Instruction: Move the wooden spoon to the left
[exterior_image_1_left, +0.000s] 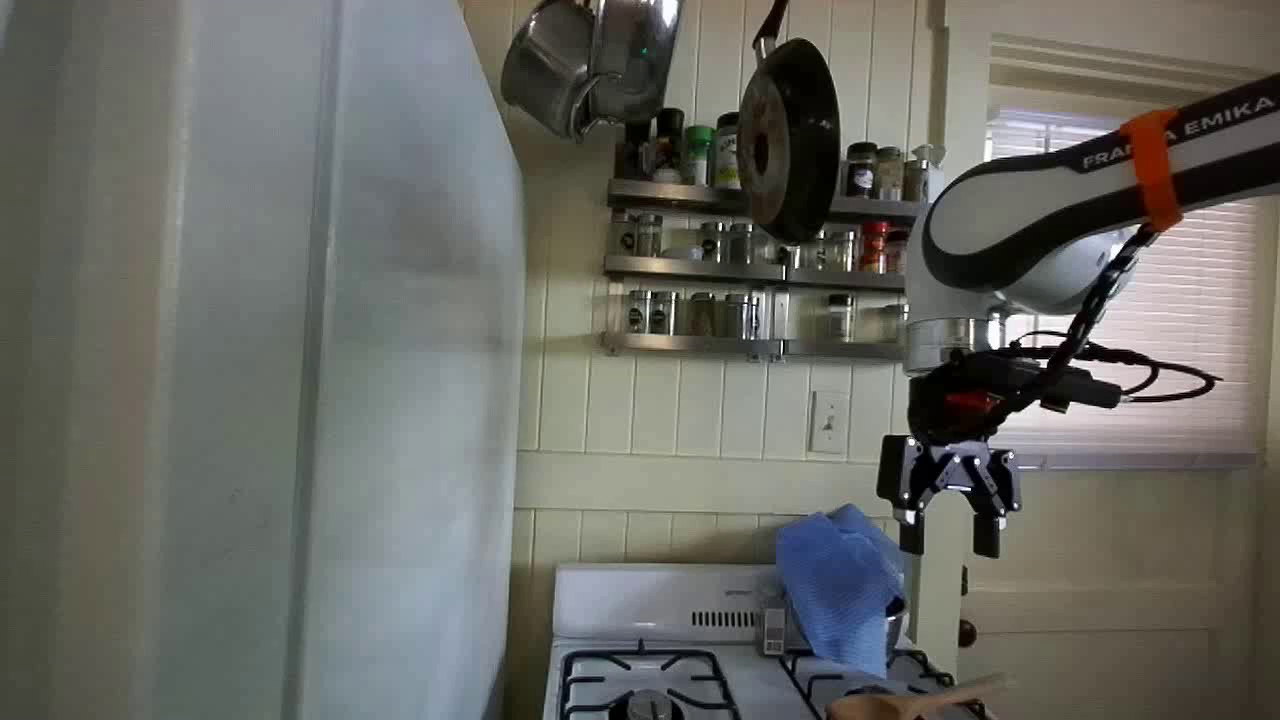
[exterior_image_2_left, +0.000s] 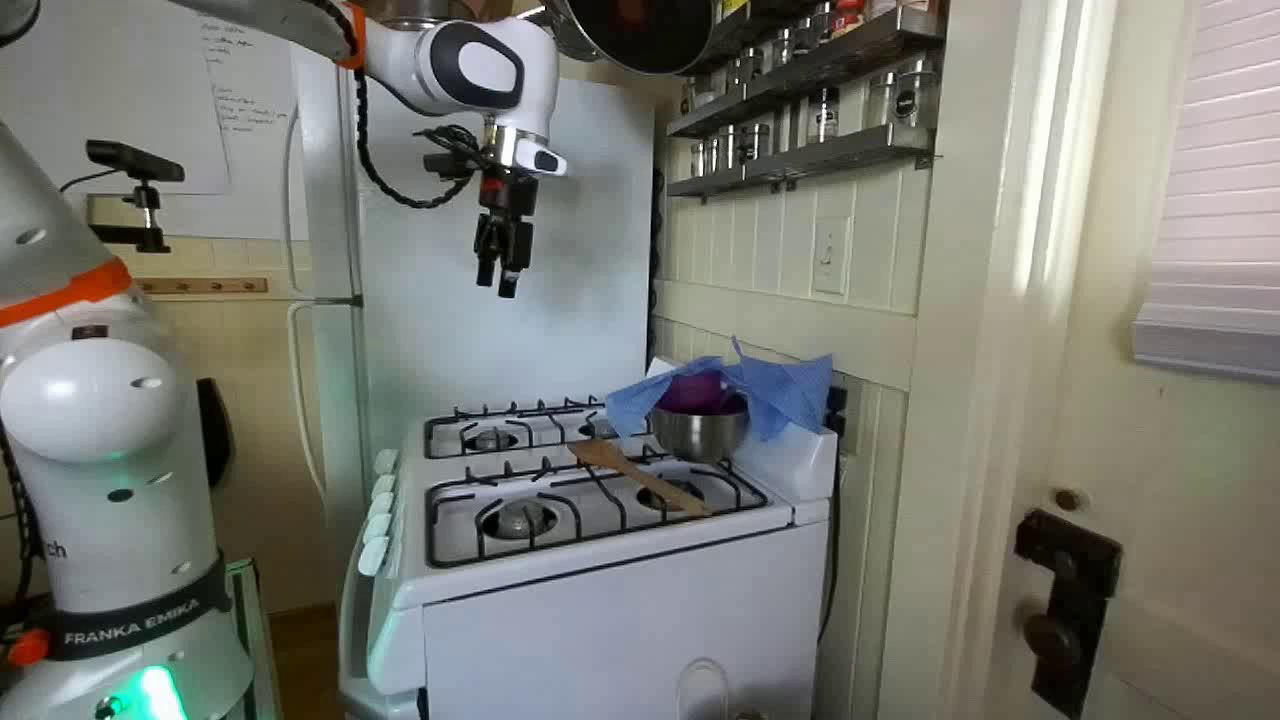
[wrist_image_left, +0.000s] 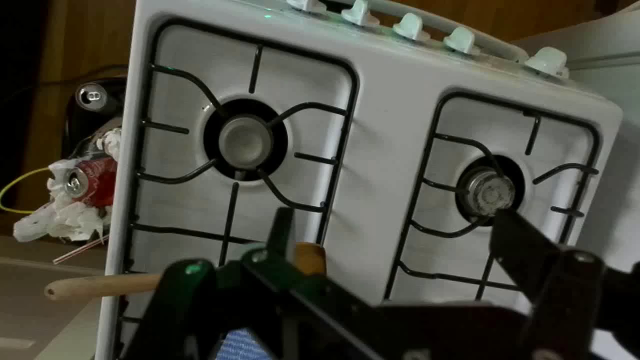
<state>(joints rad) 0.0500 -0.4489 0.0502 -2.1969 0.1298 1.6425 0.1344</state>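
The wooden spoon (exterior_image_2_left: 642, 476) lies across the black burner grate of the white stove, with its handle toward the stove's side edge. In an exterior view only its upper part (exterior_image_1_left: 868, 708) shows at the bottom edge. In the wrist view its handle (wrist_image_left: 102, 286) sticks out past the stove edge at left, and its middle is hidden behind my gripper's finger linkage. My gripper (exterior_image_1_left: 949, 540) is open and empty, pointing down, high above the stove and apart from the spoon. It also shows in an exterior view (exterior_image_2_left: 497, 281) and in the wrist view (wrist_image_left: 395, 217).
A metal bowl (exterior_image_2_left: 698, 435) with a blue cloth (exterior_image_2_left: 790, 385) stands at the stove's back, beside the spoon. A dark pan (exterior_image_1_left: 815, 140) and metal pots (exterior_image_1_left: 630, 60) hang above. Spice shelves (exterior_image_1_left: 700, 265) line the wall. A fridge (exterior_image_2_left: 520, 340) stands beyond the stove.
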